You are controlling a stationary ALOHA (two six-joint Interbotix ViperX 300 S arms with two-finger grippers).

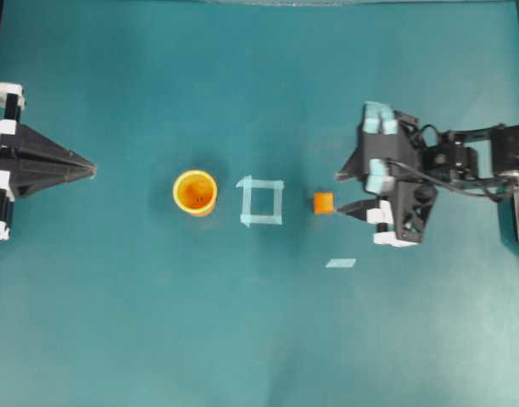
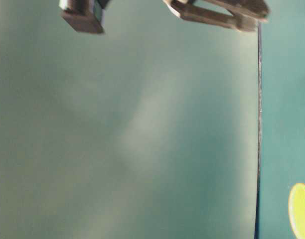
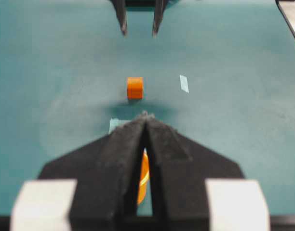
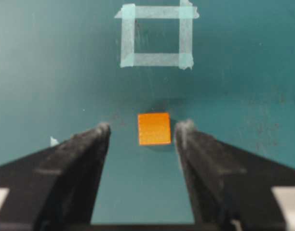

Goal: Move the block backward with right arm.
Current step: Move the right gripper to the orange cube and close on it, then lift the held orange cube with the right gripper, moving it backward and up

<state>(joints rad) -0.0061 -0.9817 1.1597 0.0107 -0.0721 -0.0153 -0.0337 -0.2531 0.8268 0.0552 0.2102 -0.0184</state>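
Right end effector [image 4: 142, 132] spread wide, block [image 4: 154, 128] between fingertips, untouched, edges square to fingers

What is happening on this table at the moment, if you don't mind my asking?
The right gripper is open, and the small orange cube sits on the teal table just ahead of its fingertips, in line with the gap and not yet grasped. Beyond the cube lies the pale tape square outline, then the round yellow-orange cup. The left gripper is shut and parked at the far edge, holding nothing. A loose scrap of pale tape lies near the cube.
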